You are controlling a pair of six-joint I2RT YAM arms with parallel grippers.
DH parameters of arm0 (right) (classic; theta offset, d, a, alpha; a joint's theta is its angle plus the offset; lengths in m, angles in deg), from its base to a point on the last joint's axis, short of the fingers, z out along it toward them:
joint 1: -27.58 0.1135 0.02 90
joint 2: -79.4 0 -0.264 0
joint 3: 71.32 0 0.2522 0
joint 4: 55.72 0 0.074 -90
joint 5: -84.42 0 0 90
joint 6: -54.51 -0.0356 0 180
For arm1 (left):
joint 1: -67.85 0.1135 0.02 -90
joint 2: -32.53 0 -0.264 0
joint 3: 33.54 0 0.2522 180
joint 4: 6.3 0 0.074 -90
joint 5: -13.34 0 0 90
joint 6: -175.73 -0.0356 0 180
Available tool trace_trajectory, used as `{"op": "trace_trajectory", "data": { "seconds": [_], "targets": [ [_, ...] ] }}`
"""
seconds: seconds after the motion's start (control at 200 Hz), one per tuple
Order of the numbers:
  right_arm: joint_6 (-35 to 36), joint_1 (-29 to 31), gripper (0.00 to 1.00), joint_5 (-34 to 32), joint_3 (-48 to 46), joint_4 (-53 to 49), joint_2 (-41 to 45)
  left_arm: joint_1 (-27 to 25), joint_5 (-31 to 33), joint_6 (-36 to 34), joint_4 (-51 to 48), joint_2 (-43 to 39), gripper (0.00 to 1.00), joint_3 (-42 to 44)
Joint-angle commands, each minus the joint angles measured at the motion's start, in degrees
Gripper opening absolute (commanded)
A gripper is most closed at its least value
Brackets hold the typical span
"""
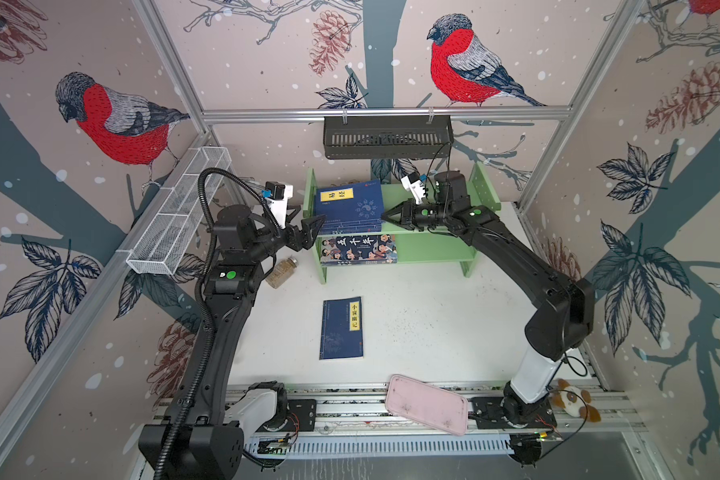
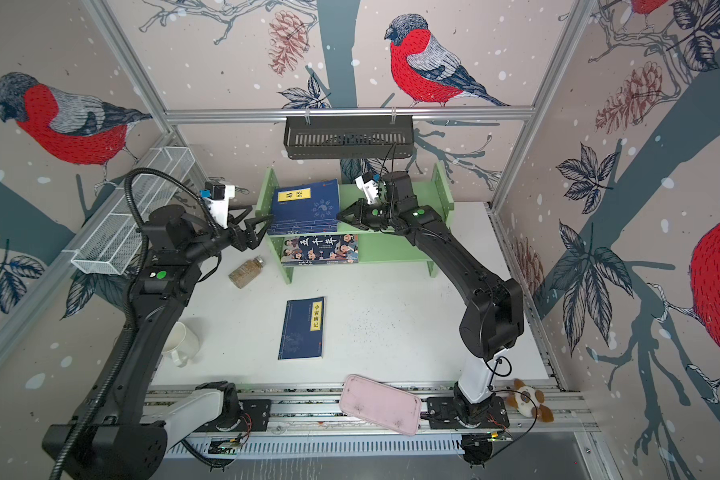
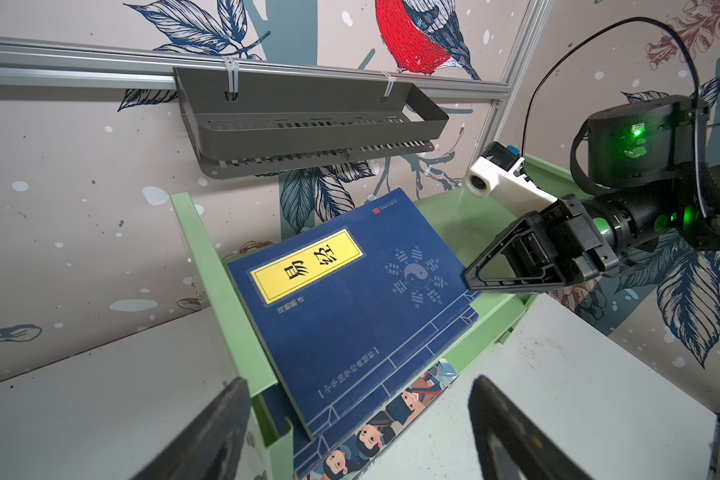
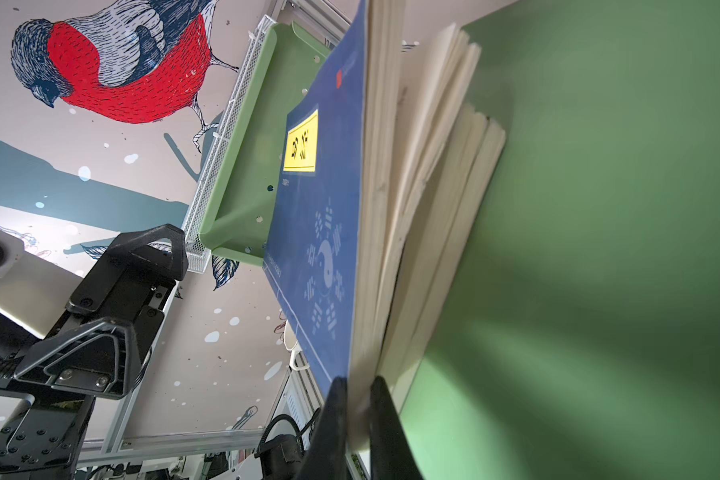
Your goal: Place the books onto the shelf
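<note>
I read the right gripper (image 1: 385, 217) as clamped on the right edge of the top navy book (image 1: 348, 205); its fingers (image 4: 333, 415) pinch cover and pages. That book is on the shelf (image 1: 433, 249) upper tier, upper centre in both top views. Left gripper (image 1: 305, 226) is spread wide, just beside the book's lower-left corner. Cartoon book (image 1: 358, 249) is on the lower tier, and another navy book (image 1: 341, 328) is flat on the table (image 1: 433, 324), mid-frame.

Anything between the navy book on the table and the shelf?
Nothing visible: bare tabletop lies between the navy book and the shelf; the jar sits off to the side. On the upper tier, the right pincer is shut on the top book.
</note>
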Motion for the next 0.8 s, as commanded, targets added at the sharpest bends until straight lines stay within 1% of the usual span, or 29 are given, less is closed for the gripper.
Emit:
{"op": "trace_trajectory", "data": {
  "seconds": [0.0,0.295,0.795],
  "targets": [
    [0.3,-0.1,0.05,0.2,-0.6,1.6,0.9,0.0,-1.0,0.1,2.1,-0.2,0.83,-0.1],
    [-1.0,-0.1,0.05,1.0,-3.9,4.2,2.7,0.0,-1.3,0.8,2.6,0.1,0.83,-0.2],
    [-1.8,0.0,0.05,2.5,-4.7,5.5,3.3,0.0,-1.3,0.7,2.6,0.0,0.83,-0.2]
  ]
}}
